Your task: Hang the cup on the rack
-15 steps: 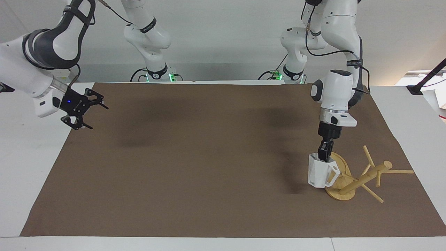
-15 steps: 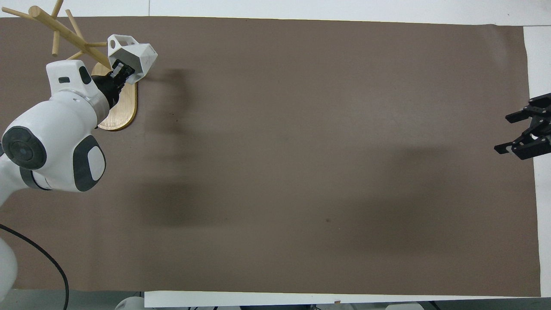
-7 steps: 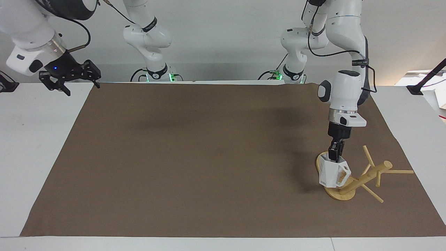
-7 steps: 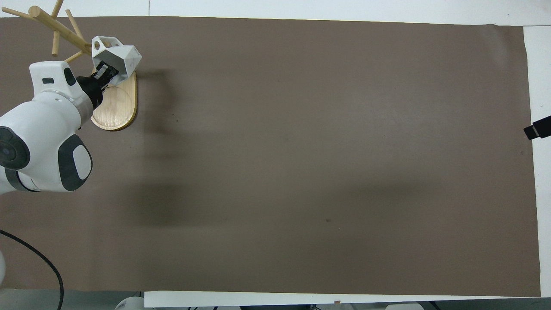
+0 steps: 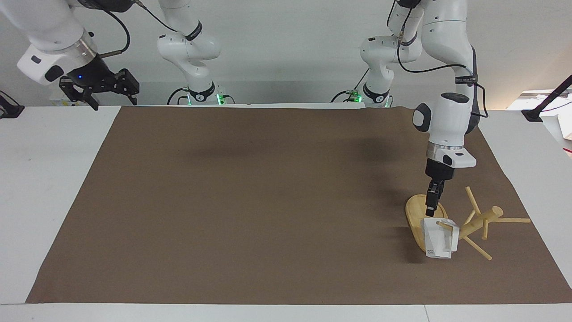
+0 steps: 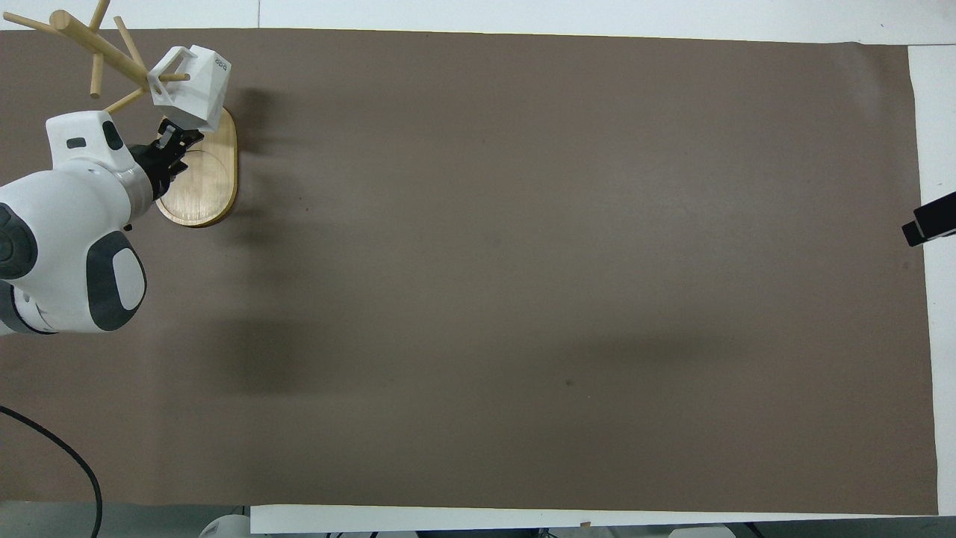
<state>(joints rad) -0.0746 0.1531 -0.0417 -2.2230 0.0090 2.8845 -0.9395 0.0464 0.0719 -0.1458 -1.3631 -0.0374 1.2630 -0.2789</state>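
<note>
Since the earlier frame the cup (image 5: 440, 239) has left the left tool (image 5: 431, 213) and now hangs by its handle on a lower peg of the rack (image 5: 464, 228), tipped, with its base toward the bench (image 5: 250, 201). The left tool has come down slightly and stands just above the cup over the rack's oval base. Its fingers appear released and empty, though the gap is hard to read from either view. Treat the hanging step as apparently complete; confirm that the peg passes fully through the handle before you withdraw.

The right tool (image 5: 100, 87) has pulled back to the right arm's end of the bench, raised, fingers spread and empty; that arm waits.

The brown mat (image 6: 523, 299) carries nothing else. Note the hazard: the rack's upper pegs lie close beside the left tool, so a sideways retreat could clip them or dislodge the cup. Lift straight up first.
</note>
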